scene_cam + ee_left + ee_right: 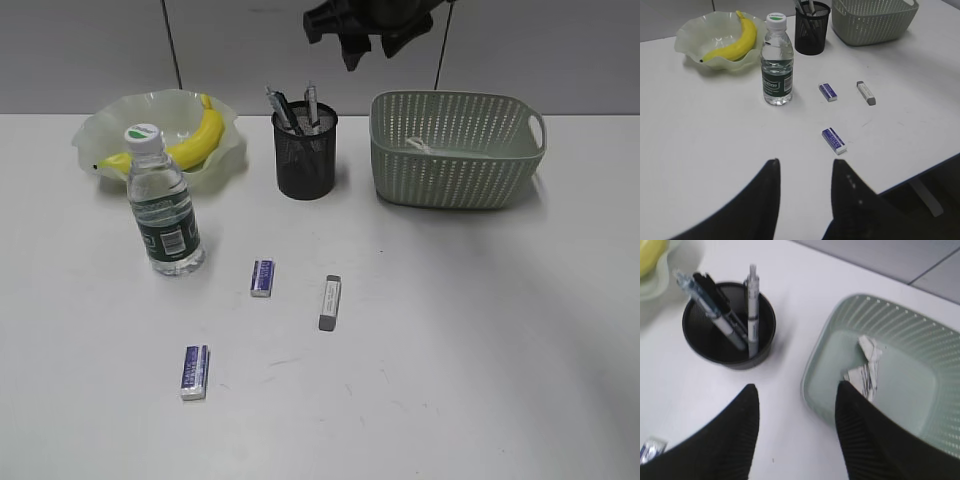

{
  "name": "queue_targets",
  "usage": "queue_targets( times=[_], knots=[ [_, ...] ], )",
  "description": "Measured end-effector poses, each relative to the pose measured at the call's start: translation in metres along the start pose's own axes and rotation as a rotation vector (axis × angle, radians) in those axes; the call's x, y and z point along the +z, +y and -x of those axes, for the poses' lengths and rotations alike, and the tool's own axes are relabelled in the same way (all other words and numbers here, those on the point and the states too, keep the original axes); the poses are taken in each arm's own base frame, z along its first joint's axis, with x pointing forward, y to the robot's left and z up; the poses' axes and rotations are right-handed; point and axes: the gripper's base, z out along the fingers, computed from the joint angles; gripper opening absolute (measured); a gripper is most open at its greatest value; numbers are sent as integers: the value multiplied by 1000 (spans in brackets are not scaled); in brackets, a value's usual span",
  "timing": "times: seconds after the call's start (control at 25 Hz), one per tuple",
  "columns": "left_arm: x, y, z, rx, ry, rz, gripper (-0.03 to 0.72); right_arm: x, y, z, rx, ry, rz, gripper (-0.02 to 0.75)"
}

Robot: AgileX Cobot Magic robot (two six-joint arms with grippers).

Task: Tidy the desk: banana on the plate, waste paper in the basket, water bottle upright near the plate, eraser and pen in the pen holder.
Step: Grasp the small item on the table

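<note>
Banana (196, 139) in plate (105, 135); 3 erasers (262, 277) on desk (480, 350).

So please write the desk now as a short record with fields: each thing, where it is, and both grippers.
banana: lying in the plate
water bottle: upright, in front of the plate
pen holder: holds three pens
waste paper: inside the basket
erasers: three loose on the desk, two blue-sleeved, one grey-ended
left gripper: open, empty, above the desk
right gripper: open, empty, above the gap between pen holder and basket
</note>
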Motion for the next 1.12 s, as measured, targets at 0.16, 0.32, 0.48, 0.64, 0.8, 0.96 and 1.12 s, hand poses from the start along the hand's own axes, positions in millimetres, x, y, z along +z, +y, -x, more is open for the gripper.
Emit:
queue_targets(
  times=[0.16,0.32,0.48,0.64,0.8,0.96,1.12],
  knots=[
    [0,0,0,0,0,0,261,-30,0,-8,-32,125,55,402],
    [0,0,0,0,0,0,261,-54,5,-8,-37,140,160,402],
    [0,0,0,0,0,1,261,-84,14,-13,-51,127,218,402],
    [0,0,0,0,0,1,261,-112,19,-29,-75,140,247,402],
    [0,0,0,1,0,1,261,-129,13,-58,-74,199,255,402],
    [0,0,0,1,0,1,261,-144,3,-97,-71,276,243,402],
    [0,0,0,1,0,2,261,-167,-11,-143,-74,327,236,402]
  ],
)
